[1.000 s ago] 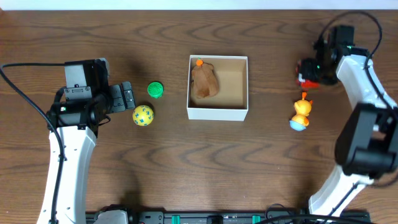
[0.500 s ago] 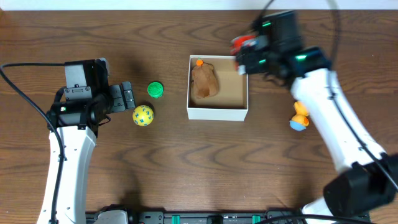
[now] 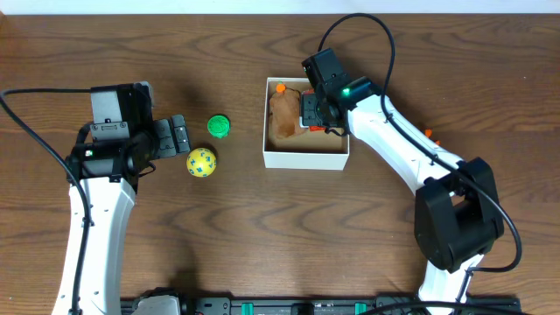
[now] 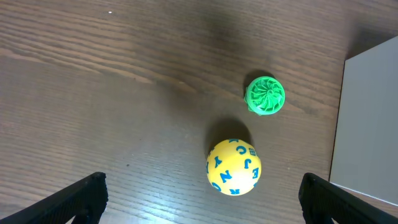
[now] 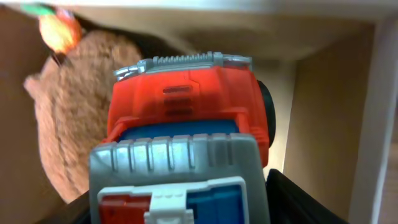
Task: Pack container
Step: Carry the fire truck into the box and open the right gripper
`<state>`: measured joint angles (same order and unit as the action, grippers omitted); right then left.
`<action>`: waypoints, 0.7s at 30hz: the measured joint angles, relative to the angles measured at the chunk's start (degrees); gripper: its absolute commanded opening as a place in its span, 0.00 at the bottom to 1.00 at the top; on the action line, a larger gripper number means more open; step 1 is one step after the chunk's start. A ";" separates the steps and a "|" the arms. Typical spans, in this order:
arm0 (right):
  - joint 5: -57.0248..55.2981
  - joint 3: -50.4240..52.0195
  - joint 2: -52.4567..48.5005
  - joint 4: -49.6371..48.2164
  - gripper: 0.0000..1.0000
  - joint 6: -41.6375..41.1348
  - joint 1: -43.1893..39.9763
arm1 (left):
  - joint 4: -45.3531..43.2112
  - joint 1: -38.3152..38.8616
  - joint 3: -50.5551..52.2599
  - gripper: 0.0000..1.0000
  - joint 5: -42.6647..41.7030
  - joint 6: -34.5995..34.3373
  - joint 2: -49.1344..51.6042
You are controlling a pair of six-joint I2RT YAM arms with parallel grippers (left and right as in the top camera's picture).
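I have the right gripper (image 3: 311,112) down inside the container (image 3: 306,160), pinching the red and blue toy truck (image 5: 186,118). The container sits mid-table, slightly toward the far side. A brown plush (image 3: 286,118) already fills its left half.

From the wrist view, the truck hangs close beside the plush (image 5: 68,143), with bare tan floor and the container's right wall (image 5: 387,106) on the other side. I cannot tell whether the wheels touch the floor yet.

To do this placement well, I want to nudge the truck a little right, away from the plush, so it lands flat on the floor and not propped on the fur. Then I lower until it rests and part the fingers only enough to free it, since the low cardboard wall is near and could be knocked or dragged. I lift straight up afterwards.

The left gripper (image 3: 178,137) is spread wide and empty, hovering over the table (image 3: 262,227) left of the container. Just beside it are the yellow ball (image 4: 234,167) and, farther, the green toy (image 4: 265,95), both yet to be packed.
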<state>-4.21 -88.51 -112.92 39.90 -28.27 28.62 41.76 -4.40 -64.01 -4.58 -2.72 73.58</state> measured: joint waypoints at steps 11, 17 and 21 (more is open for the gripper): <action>-0.57 0.00 0.17 -1.62 0.81 2.45 0.00 | 0.00 0.00 0.00 0.98 0.00 0.00 0.02; -0.63 0.04 3.41 1.66 0.79 3.96 -0.74 | 0.02 0.00 0.00 0.98 -0.02 0.00 0.02; -0.76 0.09 11.43 5.86 0.79 4.46 -4.66 | 0.00 0.00 0.00 0.98 0.00 0.00 0.02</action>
<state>-4.97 -88.42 -101.49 45.76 -23.81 23.97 41.76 -4.40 -64.01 -4.58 -2.72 73.60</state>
